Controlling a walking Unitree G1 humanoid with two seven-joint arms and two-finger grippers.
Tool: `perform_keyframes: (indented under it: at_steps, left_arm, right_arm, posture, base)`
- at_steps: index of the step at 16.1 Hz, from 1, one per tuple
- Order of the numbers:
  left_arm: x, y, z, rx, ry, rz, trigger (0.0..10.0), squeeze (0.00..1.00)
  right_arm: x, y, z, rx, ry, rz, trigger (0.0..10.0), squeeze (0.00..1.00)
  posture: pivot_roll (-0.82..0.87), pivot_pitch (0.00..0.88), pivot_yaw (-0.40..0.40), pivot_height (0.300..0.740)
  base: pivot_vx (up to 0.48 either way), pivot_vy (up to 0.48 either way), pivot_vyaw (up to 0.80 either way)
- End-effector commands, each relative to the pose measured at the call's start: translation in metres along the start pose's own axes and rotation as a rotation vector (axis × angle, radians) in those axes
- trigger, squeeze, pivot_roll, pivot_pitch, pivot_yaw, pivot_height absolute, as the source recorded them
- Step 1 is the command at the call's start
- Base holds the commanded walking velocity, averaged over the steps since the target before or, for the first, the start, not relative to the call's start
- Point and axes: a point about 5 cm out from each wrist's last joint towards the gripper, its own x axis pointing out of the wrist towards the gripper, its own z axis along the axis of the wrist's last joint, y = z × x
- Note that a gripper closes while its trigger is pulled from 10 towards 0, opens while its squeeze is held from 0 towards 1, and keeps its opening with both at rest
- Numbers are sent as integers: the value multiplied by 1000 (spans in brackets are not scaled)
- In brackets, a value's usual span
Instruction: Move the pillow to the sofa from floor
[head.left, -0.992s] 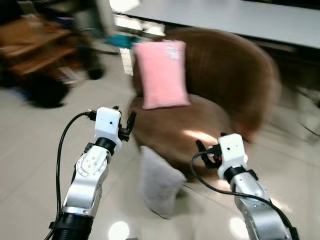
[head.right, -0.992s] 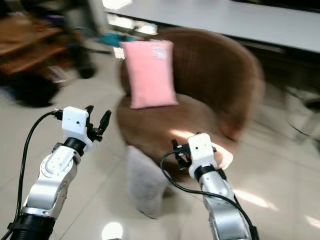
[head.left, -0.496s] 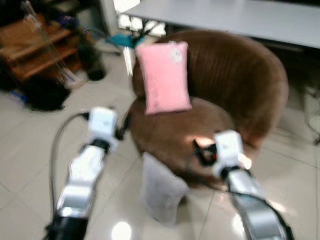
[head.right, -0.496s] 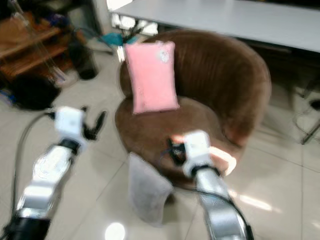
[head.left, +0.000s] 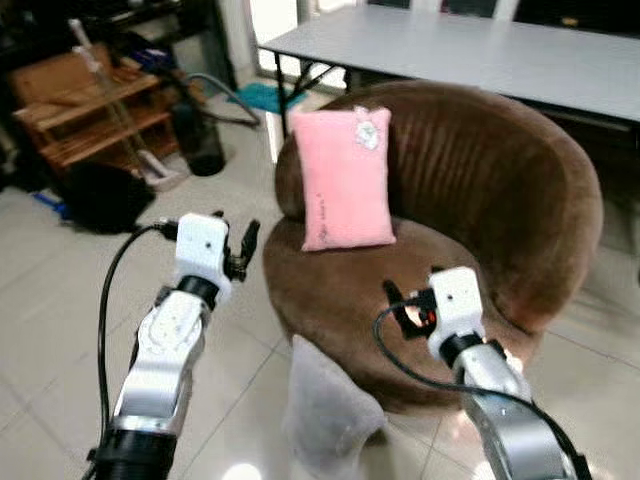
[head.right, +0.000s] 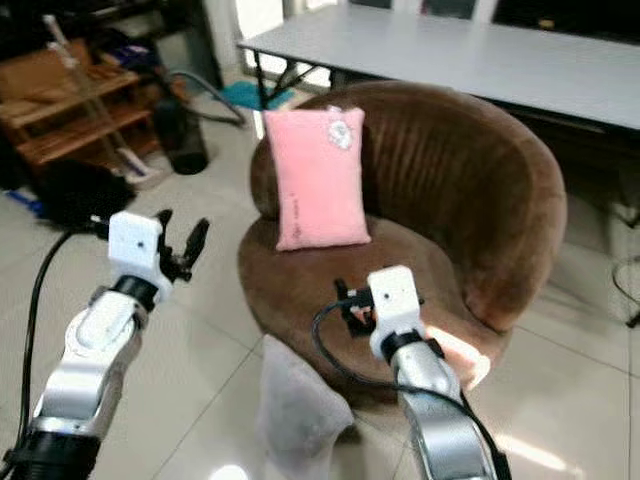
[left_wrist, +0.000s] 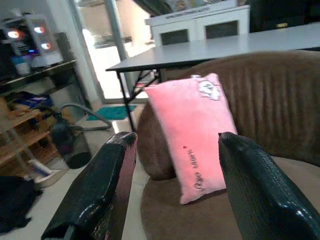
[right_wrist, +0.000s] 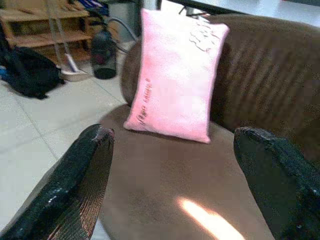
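Note:
A grey pillow (head.left: 325, 407) stands on the tiled floor, leaning against the front of a round brown sofa chair (head.left: 490, 180). A pink pillow (head.left: 344, 180) rests upright against the chair's back on the left. My left gripper (head.left: 232, 240) is raised left of the chair's seat, open and holding nothing. My right gripper (head.left: 402, 305) hovers over the front of the seat, open and holding nothing too. Both sit above the grey pillow and apart from it. The wrist views look between the spread fingers (left_wrist: 100, 190) at the pink pillow (right_wrist: 172, 75).
A long grey table (head.left: 480, 45) stands behind the chair. To the far left are wooden shelves (head.left: 85, 110), a dark bag (head.left: 95, 195) on the floor, a black vacuum canister (head.left: 198, 140) with hose and a broom. Bare tiles lie left of the chair.
The view has shifted and sharpened as the camera moved closer to the chair. Both arms stay raised with open fingers, the grey pillow still on the floor.

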Motion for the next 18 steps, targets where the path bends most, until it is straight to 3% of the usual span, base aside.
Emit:
perform_keyframes:
  at_steps: [1, 14, 18]
  left_arm:
    - [1, -6, -2, -1, 12, -29, 10000, 0]
    - [-6, -4, -7, -10, 1, -37, 10000, 0]
    - [-6, -3, -7, -11, -10, -25, 10000, 0]
  right_arm:
    - [-1, -2, 1, 8, -5, -1, 10000, 0]
    - [-3, -2, -1, 11, -2, 6, 10000, 0]
    - [-3, -2, -1, 10, -6, 5, 10000, 0]
  posture:
    - [-75, 0, 61, 740]
    - [-75, 0, 55, 620]
    - [-74, 0, 54, 615]
  base:
    - [0, 0, 0]
    - [0, 0, 0]
    - [0, 0, 0]
